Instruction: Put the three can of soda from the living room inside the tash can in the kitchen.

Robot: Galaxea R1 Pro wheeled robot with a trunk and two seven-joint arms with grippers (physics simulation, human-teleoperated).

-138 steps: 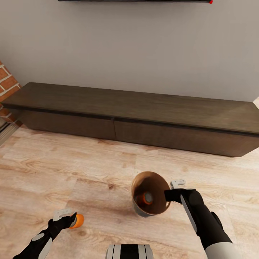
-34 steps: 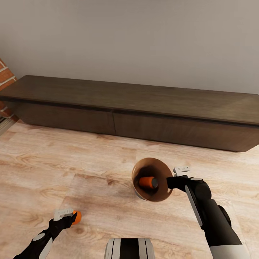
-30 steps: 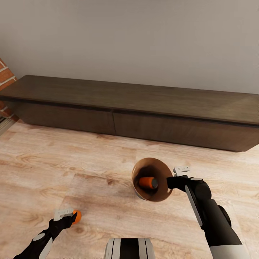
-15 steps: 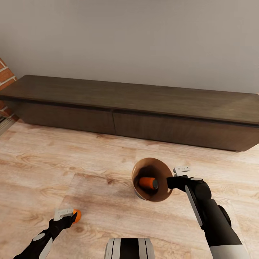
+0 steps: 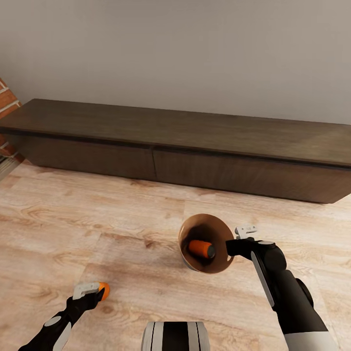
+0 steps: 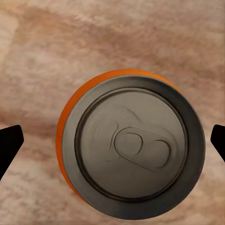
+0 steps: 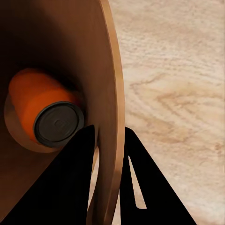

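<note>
Pinching the tash can (image 5: 222, 265) rim, right gripper (image 5: 233, 248) lifted, left gripper (image 5: 92, 292) open around an orange soda can (image 5: 104, 290).

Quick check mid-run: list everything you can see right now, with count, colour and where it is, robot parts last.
Soda cans: 2 in view, both orange. One lies on its side inside the bin; the other is at the left gripper, seen top-on in the left wrist view.
Trash bin: 1, brown-copper inside, tilted mouth toward the camera, held by its rim.
Low cabinet: 1, dark brown wood, along the wall.
Wall: light grey, behind the cabinet.
Brick: red, far left edge.
Floor: light wood planks.
Left gripper: black, jaws either side of the can; contact unclear.
Right gripper: black, jaws shut on the bin's rim.
</note>
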